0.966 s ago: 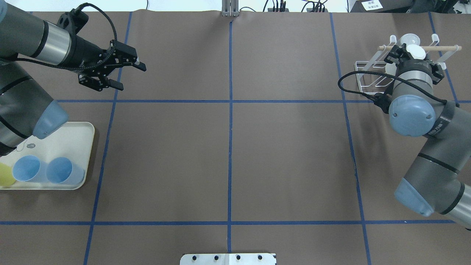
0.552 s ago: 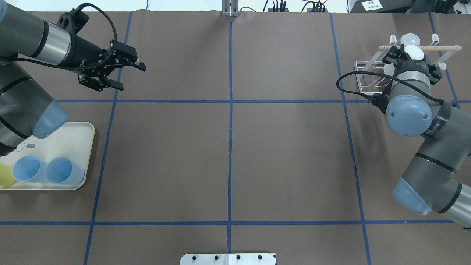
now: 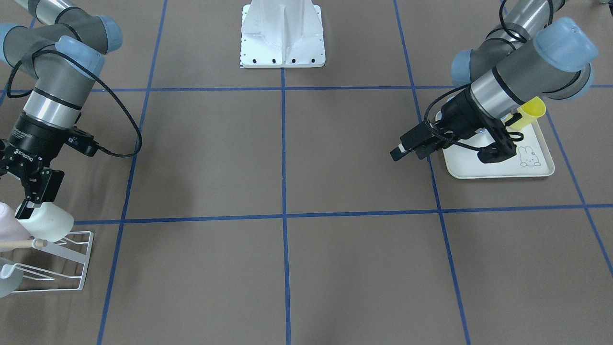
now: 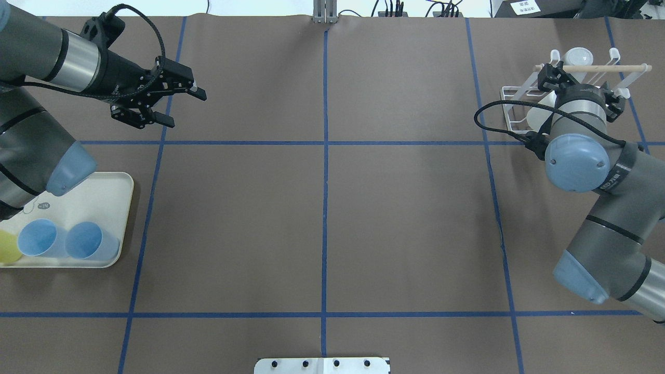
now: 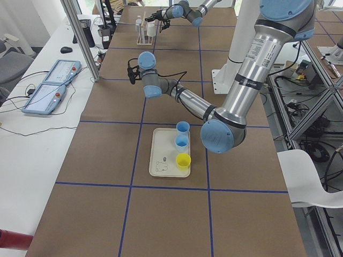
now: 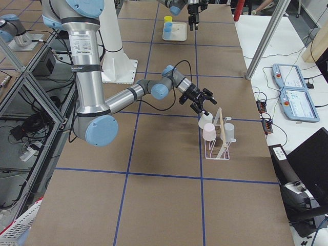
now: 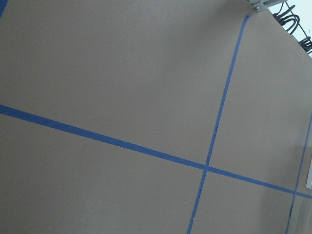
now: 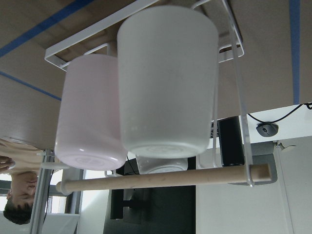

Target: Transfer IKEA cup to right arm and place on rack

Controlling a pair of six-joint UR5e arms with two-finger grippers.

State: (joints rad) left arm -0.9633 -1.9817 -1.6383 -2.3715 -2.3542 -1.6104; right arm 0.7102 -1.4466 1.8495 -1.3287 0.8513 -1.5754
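The white plastic cup (image 8: 165, 83) sits on the small white wire rack (image 4: 511, 101) at the upper right of the overhead view. In the right wrist view it fills the centre of the frame. Its closed base points toward the rack's light wooden dowel (image 8: 161, 179), and a pale pink cup (image 8: 87, 112) lies touching its left side. A third, translucent cup (image 4: 579, 54) sits on the far side of the dowel.

The right arm's black blocky gripper (image 6: 205, 102) hovers just above the white cup with its jaws spread wide, and nothing is between them.

The left arm's slim black gripper (image 4: 185, 110) hangs over the brown paper-covered table (image 4: 405, 218) at the upper left of the overhead view. Its jaws are also parted wide and empty.

Below it, at the left edge, a cream rectangular tray (image 4: 93, 192) holds two light blue cups (image 4: 37, 237) (image 4: 85, 240) and a yellow cup (image 4: 6, 246).
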